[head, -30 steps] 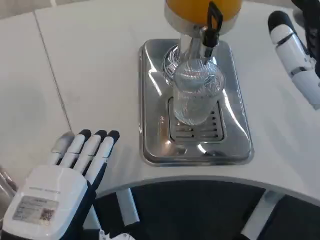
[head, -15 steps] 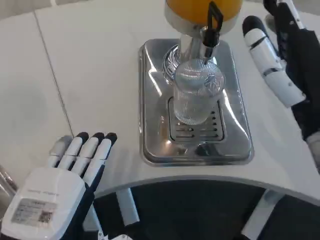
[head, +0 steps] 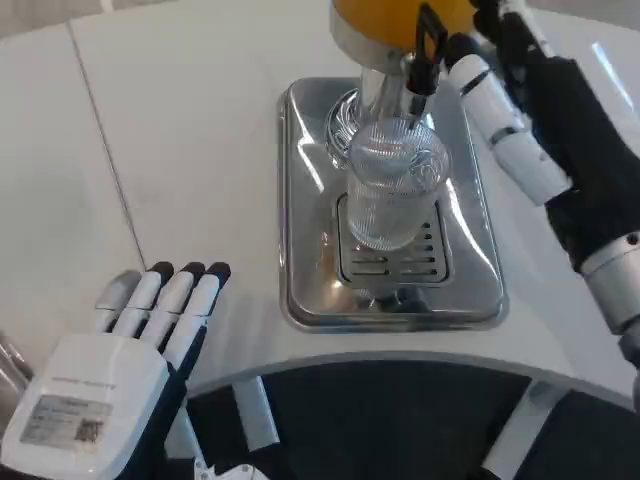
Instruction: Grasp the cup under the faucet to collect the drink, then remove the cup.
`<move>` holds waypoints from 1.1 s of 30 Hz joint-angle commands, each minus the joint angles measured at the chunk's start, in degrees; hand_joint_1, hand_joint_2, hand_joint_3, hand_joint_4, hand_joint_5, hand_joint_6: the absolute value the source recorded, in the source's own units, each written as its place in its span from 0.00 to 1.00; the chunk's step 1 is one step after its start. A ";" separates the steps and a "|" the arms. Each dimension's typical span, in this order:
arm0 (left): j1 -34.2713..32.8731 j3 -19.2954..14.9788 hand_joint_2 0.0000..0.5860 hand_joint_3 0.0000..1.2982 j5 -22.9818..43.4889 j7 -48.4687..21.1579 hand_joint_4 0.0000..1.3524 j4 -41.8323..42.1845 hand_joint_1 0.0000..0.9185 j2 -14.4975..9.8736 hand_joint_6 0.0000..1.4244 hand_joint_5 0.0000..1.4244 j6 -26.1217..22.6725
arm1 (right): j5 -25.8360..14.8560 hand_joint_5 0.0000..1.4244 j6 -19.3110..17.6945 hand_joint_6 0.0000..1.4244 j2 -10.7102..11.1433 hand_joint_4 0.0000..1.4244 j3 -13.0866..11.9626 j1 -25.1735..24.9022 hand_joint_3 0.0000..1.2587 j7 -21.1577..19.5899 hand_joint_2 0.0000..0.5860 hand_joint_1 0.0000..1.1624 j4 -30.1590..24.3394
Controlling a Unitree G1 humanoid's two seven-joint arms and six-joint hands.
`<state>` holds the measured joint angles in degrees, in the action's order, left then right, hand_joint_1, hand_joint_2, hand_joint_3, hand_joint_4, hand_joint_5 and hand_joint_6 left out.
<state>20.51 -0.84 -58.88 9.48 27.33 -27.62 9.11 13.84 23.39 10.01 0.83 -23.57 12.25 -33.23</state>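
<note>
Head view: right hand (head: 545, 150) reaching in beside the cup (head: 393, 195), holding nothing.
Its fingers (head: 500, 125) are extended and apart, just right of the clear cup standing on the drip tray (head: 305, 250) under the faucet (head: 425, 55); contact cannot be judged. Since a second ago this hand has advanced leftward. Left hand (head: 120, 370) is held above the bench (head: 150, 150), fingers straight. The dispenser's top is cropped.

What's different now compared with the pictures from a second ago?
The right hand has come in from the right edge toward the faucet lever and the cup, fingers extended, holding nothing. The left hand stayed open above the table with only a slight shift. The cup remains on the drip tray under the faucet.
</note>
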 commanded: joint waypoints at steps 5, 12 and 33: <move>0.62 0.36 0.04 0.00 0.24 -0.46 0.00 -0.71 0.00 0.35 0.02 0.00 -0.18 | -1.68 0.00 1.11 0.00 1.07 0.00 1.67 -0.70 0.00 1.41 0.85 0.06 2.53; 0.75 0.02 0.04 0.00 0.66 -0.13 0.00 -1.15 0.00 0.27 0.02 0.00 0.05 | -2.13 0.00 3.16 0.00 1.49 0.00 2.59 -0.84 0.00 1.45 0.85 0.06 1.12; 0.28 0.12 0.04 0.00 1.88 0.13 0.00 -2.06 0.00 -0.18 0.02 0.00 0.59 | 2.51 0.00 7.12 0.00 7.18 0.00 7.34 -3.85 0.00 4.52 0.84 0.00 0.05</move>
<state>20.36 -1.14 -56.87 9.49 25.78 -27.67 9.13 15.61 28.98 15.68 7.13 -26.62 15.01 -31.92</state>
